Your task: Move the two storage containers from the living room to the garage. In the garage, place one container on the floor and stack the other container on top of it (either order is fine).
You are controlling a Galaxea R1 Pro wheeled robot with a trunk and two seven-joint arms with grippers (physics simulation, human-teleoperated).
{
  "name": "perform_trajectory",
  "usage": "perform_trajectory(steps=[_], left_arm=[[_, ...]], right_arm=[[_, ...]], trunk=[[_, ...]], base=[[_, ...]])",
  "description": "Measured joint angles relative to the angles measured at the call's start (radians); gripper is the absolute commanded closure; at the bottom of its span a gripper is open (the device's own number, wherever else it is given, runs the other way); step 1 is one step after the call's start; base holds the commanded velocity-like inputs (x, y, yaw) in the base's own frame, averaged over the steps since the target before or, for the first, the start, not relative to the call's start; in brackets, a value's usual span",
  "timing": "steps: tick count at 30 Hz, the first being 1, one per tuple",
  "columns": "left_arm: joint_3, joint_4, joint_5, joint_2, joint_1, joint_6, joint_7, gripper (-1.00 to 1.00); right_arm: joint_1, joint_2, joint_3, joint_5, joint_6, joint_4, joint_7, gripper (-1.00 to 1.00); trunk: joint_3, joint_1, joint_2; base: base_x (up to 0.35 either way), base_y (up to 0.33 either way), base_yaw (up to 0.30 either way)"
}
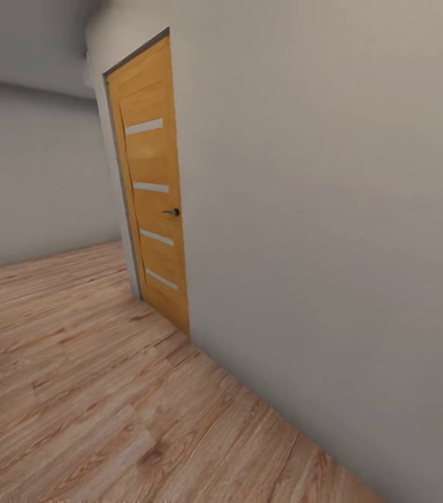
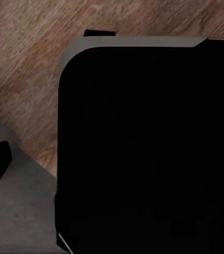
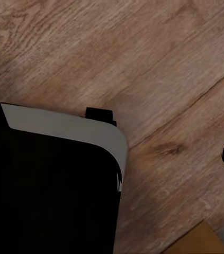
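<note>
Pale wood-plank floor, grey-white wall, orange wooden door with pale stripes; we cannot tell either tool's state.

One wooden door stands in the wall. It has four pale stripes and one dark handle.

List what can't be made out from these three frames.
- What lies behind the wooden door: head view, it stands shut in the grey wall.
- Left tool's state: left wrist view, a black rounded body covers most of the frame; the dark shape at the edge cannot be identified.
- Right tool's state: right wrist view, a black body covers the wood-plank floor; a dark piece is cut off at the frame edge.
</note>
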Motion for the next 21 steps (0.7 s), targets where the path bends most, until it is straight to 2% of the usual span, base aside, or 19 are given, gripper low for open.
perform_trajectory(steps=[21], left_arm=[[0.0,0.0,0.0,0.0,0.0,0.0,0.0,-1.0]], right_arm=[[0.0,0.0,0.0,0.0,0.0,0.0,0.0,-1.0]], trunk=[[0.011,0.0,0.0]], base=[[0.0,0.0,0.274]])
